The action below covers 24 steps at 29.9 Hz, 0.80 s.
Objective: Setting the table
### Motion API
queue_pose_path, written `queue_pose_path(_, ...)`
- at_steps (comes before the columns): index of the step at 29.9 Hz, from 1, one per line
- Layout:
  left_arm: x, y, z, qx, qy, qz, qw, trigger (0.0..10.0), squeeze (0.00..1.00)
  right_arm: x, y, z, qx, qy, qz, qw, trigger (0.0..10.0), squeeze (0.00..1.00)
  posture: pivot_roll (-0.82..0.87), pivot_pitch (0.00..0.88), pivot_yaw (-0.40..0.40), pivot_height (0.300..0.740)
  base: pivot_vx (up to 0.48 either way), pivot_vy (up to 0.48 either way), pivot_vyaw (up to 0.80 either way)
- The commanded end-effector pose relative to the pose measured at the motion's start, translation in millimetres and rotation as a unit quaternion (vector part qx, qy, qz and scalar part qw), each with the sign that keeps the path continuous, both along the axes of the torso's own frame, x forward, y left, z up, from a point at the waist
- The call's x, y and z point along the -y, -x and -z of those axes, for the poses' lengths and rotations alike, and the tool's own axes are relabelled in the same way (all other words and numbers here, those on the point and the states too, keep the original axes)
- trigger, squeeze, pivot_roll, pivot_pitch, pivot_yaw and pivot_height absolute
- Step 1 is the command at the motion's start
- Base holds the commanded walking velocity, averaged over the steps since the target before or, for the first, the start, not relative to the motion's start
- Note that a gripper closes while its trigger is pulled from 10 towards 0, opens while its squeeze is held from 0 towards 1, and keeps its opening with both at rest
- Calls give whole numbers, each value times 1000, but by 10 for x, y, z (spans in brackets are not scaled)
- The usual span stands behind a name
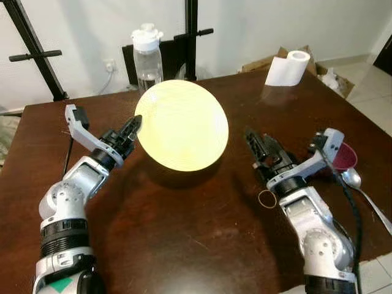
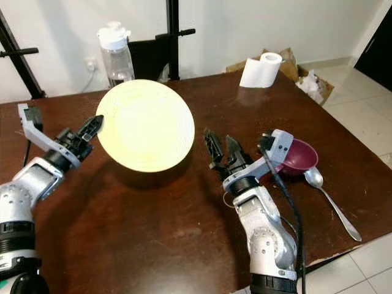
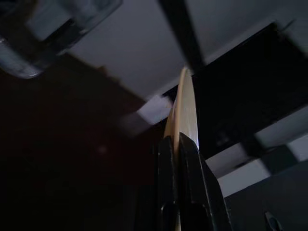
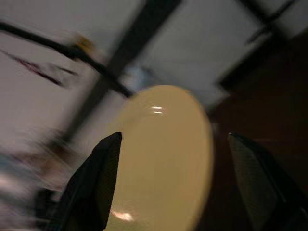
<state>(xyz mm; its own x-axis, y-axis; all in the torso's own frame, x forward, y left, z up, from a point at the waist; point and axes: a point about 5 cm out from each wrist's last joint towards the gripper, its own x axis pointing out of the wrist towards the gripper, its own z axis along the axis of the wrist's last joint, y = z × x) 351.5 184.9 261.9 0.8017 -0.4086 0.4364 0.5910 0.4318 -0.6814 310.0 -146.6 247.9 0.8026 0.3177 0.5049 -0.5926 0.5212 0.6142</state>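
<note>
A round pale-yellow plate [image 1: 182, 125] hangs tilted above the dark wooden table [image 1: 184, 239], its face turned toward me. My left gripper [image 1: 133, 128] is shut on the plate's left rim; in the left wrist view the plate's edge [image 3: 184, 110] runs out from between the two black fingers [image 3: 191, 183]. My right gripper [image 1: 260, 145] stands open to the right of the plate, apart from it, fingers pointing at it. In the right wrist view the plate [image 4: 166, 159] sits between the spread fingers [image 4: 96, 183].
A dark red bowl [image 2: 300, 156] and a metal spoon [image 2: 331, 199] lie at the table's right edge. A rubber band [image 1: 266, 198] lies by my right arm. A clear bottle [image 1: 147, 58] and a paper towel roll [image 1: 288, 67] stand at the far edge.
</note>
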Motion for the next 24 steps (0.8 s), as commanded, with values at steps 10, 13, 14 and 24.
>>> queue_pose_path(10, -339, 376, -532, 136, 50, -28, 989, 10000, 0, -59, 200, -210, 52, -103, -112, 987, 10000, 0, -26, 163, 62, 740, 0, 0, 0)
queue_pose_path(13, -414, 444, -632, 157, 55, -33, 986, 10000, 0, -58, 223, -311, 72, -114, -128, 983, 10000, 0, -20, 160, 59, 740, 0, 0, 0)
queue_pose_path(14, -424, 471, -673, 166, 60, -31, 984, 10000, 0, -54, 232, -359, 81, -119, -134, 981, 10000, 0, -20, 160, 59, 740, 0, 0, 0)
queue_pose_path(24, -110, 644, -866, 210, 104, 49, 971, 10000, 0, -68, 353, -644, 145, -129, -184, 964, 10000, 0, -22, 142, 58, 740, 0, 0, 0)
